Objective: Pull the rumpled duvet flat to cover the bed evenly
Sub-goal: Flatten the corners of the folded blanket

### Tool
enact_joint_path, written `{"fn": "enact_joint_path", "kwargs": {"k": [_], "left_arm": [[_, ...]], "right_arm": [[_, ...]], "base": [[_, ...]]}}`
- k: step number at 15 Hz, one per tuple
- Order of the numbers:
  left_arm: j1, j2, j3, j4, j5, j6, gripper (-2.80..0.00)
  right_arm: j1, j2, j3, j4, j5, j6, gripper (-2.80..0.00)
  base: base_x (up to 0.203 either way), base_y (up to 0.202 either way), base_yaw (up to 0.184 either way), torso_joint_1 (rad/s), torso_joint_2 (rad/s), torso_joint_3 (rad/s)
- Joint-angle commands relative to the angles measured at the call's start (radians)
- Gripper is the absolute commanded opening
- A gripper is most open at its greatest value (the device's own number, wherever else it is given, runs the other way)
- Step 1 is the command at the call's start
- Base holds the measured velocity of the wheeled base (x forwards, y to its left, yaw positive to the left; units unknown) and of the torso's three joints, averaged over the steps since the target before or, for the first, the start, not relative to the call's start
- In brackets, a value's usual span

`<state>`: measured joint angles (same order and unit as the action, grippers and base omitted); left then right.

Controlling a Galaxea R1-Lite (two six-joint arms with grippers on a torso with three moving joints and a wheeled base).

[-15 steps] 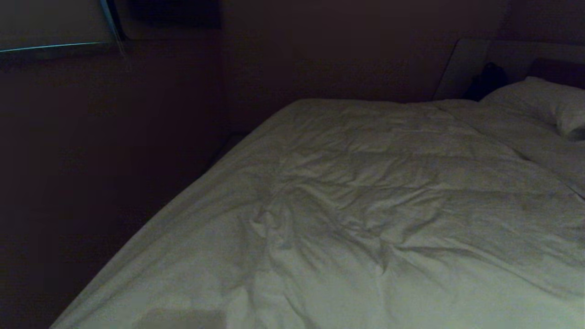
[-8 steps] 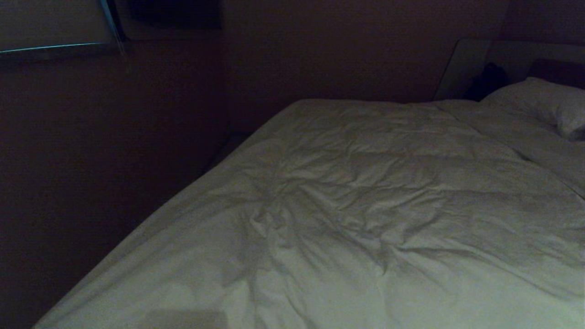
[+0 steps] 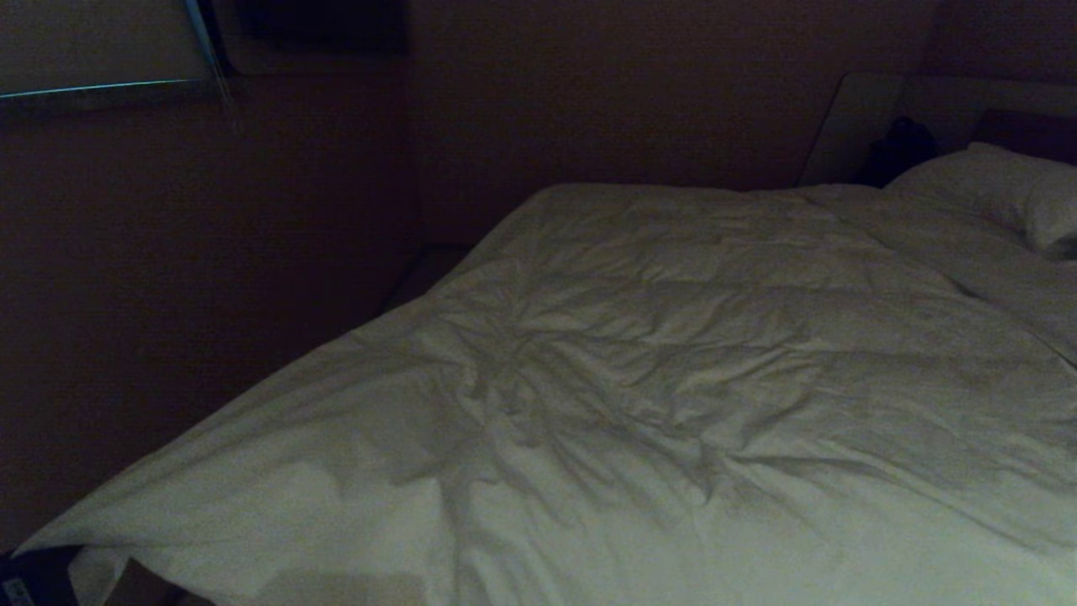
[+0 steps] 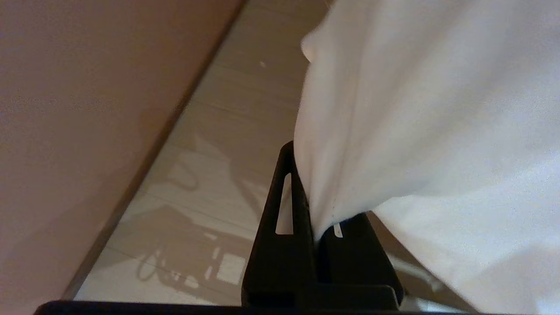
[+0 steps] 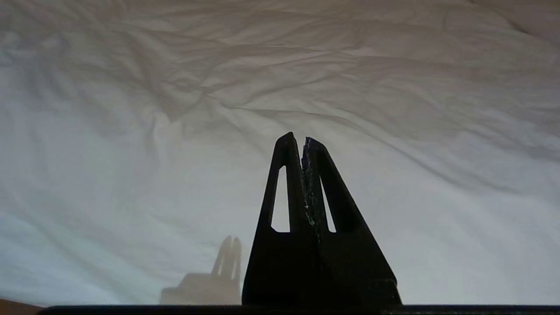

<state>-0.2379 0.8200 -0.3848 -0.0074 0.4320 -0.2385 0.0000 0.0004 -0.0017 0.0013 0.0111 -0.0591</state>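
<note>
The white creased duvet (image 3: 673, 396) lies over most of the bed (image 3: 1001, 261). Its near left corner (image 3: 59, 539) is stretched out to a point beyond the bed's left side. In the left wrist view my left gripper (image 4: 302, 179) is shut on a bunched edge of the duvet (image 4: 415, 109), which hangs up and away from the black fingers (image 4: 280, 197) above the floor. My right gripper (image 5: 297, 140) is shut with nothing in it and hovers over the rumpled duvet (image 5: 175, 109). Its shadow falls on the cloth.
A white pillow (image 3: 1001, 189) lies at the head end on the far right, with a dark object (image 3: 896, 147) beside the headboard (image 3: 858, 118). A pale plank floor (image 4: 227, 131) and a brown wall (image 4: 87, 109) run along the bed's left side.
The duvet's near left corner has been drawn out to the left, past the bed's side. The creases in the middle have shifted that way. The right gripper has kept still.
</note>
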Motion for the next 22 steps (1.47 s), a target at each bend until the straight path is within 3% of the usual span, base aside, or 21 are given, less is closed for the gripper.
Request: {"fn": "enact_joint_path", "kwargs": {"k": [1, 8, 18, 19, 22], "left_arm": [[0.059, 0.077, -0.029, -0.023, 0.004, 0.004, -2.8], [0.171, 0.153, -0.031, -0.029, 0.004, 0.003, -2.8], [0.175, 0.153, -0.016, -0.026, -0.009, -0.002, -2.8], [0.175, 0.154, -0.011, -0.026, -0.01, -0.002, 0.0], [0.175, 0.131, 0.005, -0.013, -0.009, 0.003, 0.0]], "right_arm": [[0.0, 0.0, 0.0, 0.0, 0.001, -0.001, -2.8], [0.0, 0.0, 0.0, 0.0, 0.001, -0.001, -2.8], [0.0, 0.001, 0.0, 0.0, 0.001, -0.001, -2.8], [0.0, 0.0, 0.0, 0.0, 0.001, -0.001, -2.8], [0.0, 0.001, 0.0, 0.0, 0.001, -0.001, -2.8]], "base": [[0.0, 0.0, 0.0, 0.0, 0.0, 0.0], [0.0, 0.0, 0.0, 0.0, 0.0, 0.0], [0.0, 0.0, 0.0, 0.0, 0.0, 0.0], [0.0, 0.0, 0.0, 0.0, 0.0, 0.0], [0.0, 0.0, 0.0, 0.0, 0.0, 0.0]]}}
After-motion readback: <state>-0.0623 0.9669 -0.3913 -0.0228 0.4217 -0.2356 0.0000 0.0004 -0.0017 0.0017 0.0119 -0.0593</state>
